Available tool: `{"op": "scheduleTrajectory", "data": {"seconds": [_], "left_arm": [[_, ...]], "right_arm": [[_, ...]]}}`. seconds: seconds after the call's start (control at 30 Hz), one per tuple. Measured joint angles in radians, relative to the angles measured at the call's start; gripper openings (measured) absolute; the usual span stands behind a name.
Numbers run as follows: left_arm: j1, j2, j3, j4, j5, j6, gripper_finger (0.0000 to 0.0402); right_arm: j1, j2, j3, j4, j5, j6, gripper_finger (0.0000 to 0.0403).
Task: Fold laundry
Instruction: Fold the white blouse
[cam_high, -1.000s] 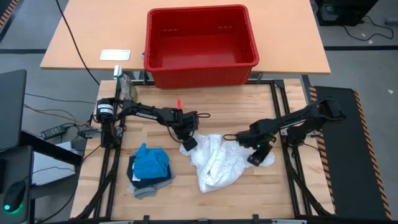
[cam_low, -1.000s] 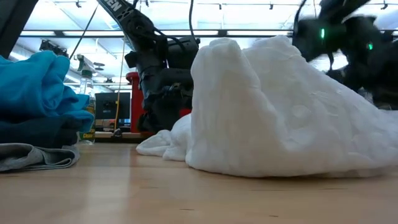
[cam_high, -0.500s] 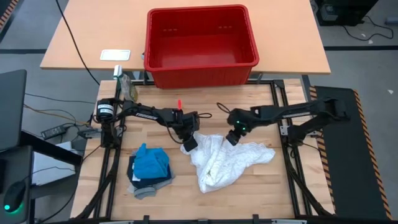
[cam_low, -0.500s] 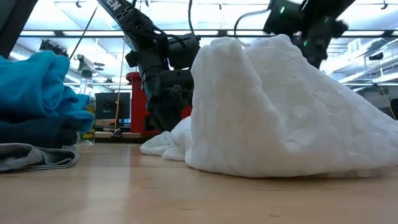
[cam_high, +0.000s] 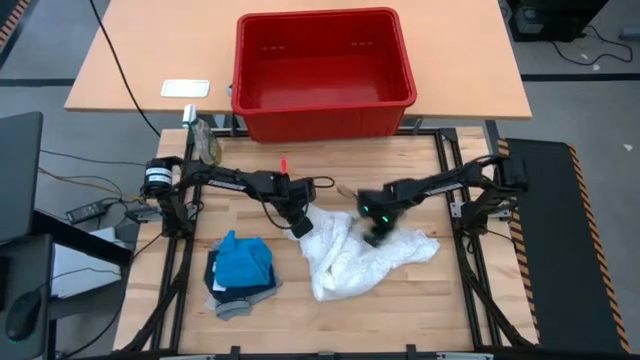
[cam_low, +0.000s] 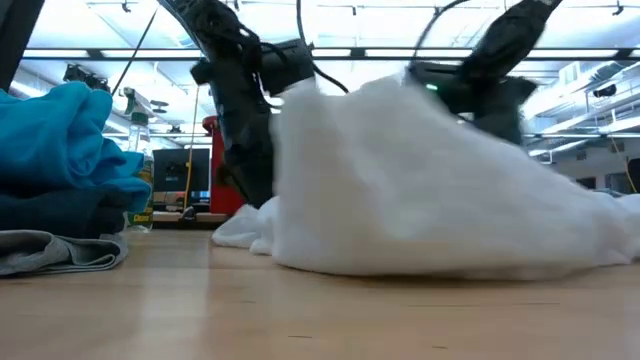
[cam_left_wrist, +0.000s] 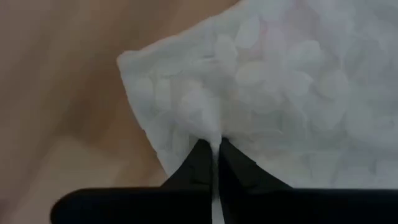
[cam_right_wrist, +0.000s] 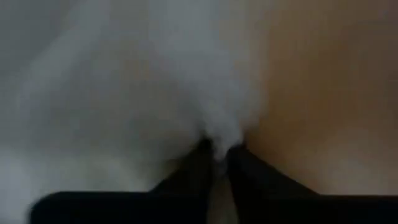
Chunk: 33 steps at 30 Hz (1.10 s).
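Note:
The white cloth (cam_high: 358, 258) lies crumpled in the middle of the table, a tall heap in the low view (cam_low: 430, 190). My left gripper (cam_high: 301, 224) is shut on its far left corner. My right gripper (cam_high: 375, 233) has come down on the heap's far middle, fingers closed on cloth. At the near left a bright blue garment (cam_high: 243, 260) lies on a navy one (cam_high: 216, 272), with a grey piece (cam_high: 236, 303) underneath. My left gripper pinches a ridge of the white cloth near its corner (cam_left_wrist: 210, 132) between its two fingers, slanting steeply down from the left. The cloth spreads away from the fingers onto the table; how many layers are held does not show. My right gripper pinches a small bunch of the white cloth (cam_right_wrist: 221, 138) between its two fingers, slanting steeply down from the right. The view is blurred, so I cannot make out whether it is an edge or a fold. The rest of the cloth lies on the table.
A red plastic basket (cam_high: 322, 110) stands on the other table beyond the far edge. A spray bottle (cam_high: 203, 140) is at the far left corner. Bare wood shows along the near edge (cam_high: 420, 310) and to the right of the cloth.
My right gripper has left the cloth's right edge, swung toward the table's left to the heap's far middle and sunk onto it. The cloth's right corner has spread out on the table. The heap's left part lies much as before.

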<state>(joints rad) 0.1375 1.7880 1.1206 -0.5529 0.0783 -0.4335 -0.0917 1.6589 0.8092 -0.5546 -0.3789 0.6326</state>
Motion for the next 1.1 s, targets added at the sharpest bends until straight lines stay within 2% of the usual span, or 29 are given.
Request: {"op": "scheduleTrajectory", "data": {"seconds": [0.07, 0.13, 0.2, 0.27, 0.43, 0.53, 0.7, 0.83, 0.97, 1.1], "left_arm": [[0.005, -0.032, 0.0, -0.049, -0.054, 0.009, 0.0007], [0.013, -0.063, 0.0, -0.063, -0.07, 0.028, 0.0007], [0.021, -0.082, 0.0, -0.056, -0.075, 0.043, 0.0007], [0.025, -0.092, 0.0, -0.052, -0.08, 0.058, 0.0007], [0.029, -0.097, 0.0, -0.022, -0.083, 0.088, 0.0006], [0.03, -0.097, 0.0, -0.006, -0.096, 0.106, 0.0006], [0.036, -0.098, 0.0, 0.002, -0.118, 0.115, 0.0006], [0.039, -0.101, 0.001, 0.0, -0.174, 0.089, 0.0006], [0.039, -0.104, 0.001, 0.002, -0.189, 0.082, 0.0006], [0.04, -0.105, 0.001, 0.002, -0.189, 0.09, 0.0006]], "right_arm": [[0.041, -0.033, -0.012, -0.116, -0.163, 0.038, 0.0034], [0.076, -0.095, -0.008, -0.122, -0.22, 0.048, 0.0012], [0.091, -0.161, -0.003, -0.119, -0.161, 0.059, 0.001], [0.077, -0.206, -0.008, -0.117, -0.075, 0.079, 0.0023], [-0.022, -0.306, -0.006, -0.037, 0.127, 0.082, 0.0097], [-0.089, -0.32, -0.006, 0.087, 0.154, 0.016, 0.0149], [-0.155, -0.211, -0.009, 0.275, 0.017, -0.037, 0.0218], [-0.143, -0.083, -0.011, 0.308, -0.07, -0.038, 0.0234], [-0.116, 0.008, -0.011, 0.396, -0.066, -0.037, 0.0233], [-0.131, 0.093, -0.011, 0.634, -0.022, 0.033, 0.0231]]}}
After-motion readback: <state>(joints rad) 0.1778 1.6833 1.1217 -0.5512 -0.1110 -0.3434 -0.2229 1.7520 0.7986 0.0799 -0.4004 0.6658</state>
